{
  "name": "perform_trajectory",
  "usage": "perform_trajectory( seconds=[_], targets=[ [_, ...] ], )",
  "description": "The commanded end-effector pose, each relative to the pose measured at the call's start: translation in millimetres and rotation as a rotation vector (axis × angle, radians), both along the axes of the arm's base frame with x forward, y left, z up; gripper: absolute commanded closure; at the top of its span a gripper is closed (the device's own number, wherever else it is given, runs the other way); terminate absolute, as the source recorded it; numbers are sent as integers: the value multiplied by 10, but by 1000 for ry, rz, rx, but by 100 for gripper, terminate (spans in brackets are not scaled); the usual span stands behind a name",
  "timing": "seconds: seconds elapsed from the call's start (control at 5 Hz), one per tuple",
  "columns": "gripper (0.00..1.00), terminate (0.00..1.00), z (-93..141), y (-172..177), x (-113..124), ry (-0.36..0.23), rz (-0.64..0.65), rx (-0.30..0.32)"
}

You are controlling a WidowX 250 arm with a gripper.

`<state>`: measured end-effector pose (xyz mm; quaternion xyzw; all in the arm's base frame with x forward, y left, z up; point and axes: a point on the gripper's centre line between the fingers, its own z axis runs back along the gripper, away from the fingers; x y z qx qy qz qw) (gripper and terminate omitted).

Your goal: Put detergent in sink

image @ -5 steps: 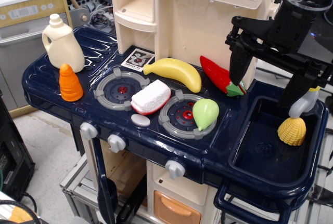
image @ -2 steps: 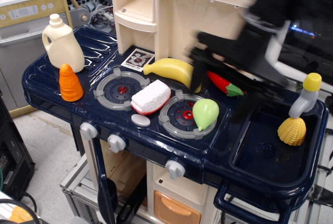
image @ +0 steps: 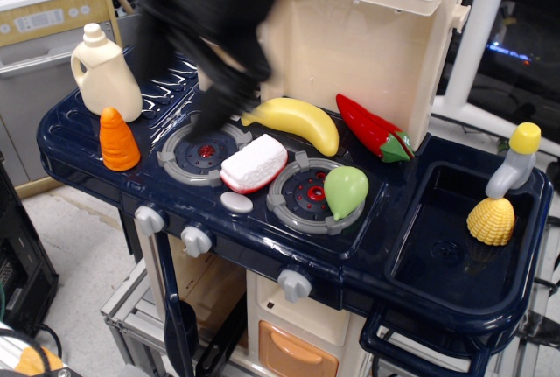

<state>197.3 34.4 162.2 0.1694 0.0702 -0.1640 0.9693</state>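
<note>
The cream-white detergent jug (image: 105, 71) stands upright at the far left of the navy toy counter, handle to the left. The navy sink (image: 437, 259) is at the right end, under a grey faucet with a yellow top (image: 516, 160). My black gripper (image: 208, 108) is a motion-blurred dark mass over the left burner, to the right of the detergent and apart from it. The blur hides how its jaws stand, and nothing shows in it.
An orange ridged cone (image: 118, 139) stands just in front of the detergent. A white-and-red slice (image: 254, 164), a banana (image: 293, 122), a red pepper (image: 374, 128) and a green pear (image: 345, 191) lie around the burners. A yellow corn piece (image: 490, 219) sits in the sink. The cream cabinet (image: 350, 27) rises behind.
My arm has swept fast from above the sink at the right, across the counter, to over the left burner near the detergent. No object has moved.
</note>
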Motion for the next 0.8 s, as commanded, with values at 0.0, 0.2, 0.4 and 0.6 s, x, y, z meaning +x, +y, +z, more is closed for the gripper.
perform_trajectory(
  seconds=[0.0, 0.2, 0.4, 0.6],
  targets=[
    [0, 0, 200, 801, 324, -7, -404, 63],
    [0, 0, 188, 953, 526, -57, -527, 80],
    [0, 0, 139, 1124, 746, -58, -651, 85],
    [0, 0, 118, 1255, 850, 8, -762, 106]
  ],
)
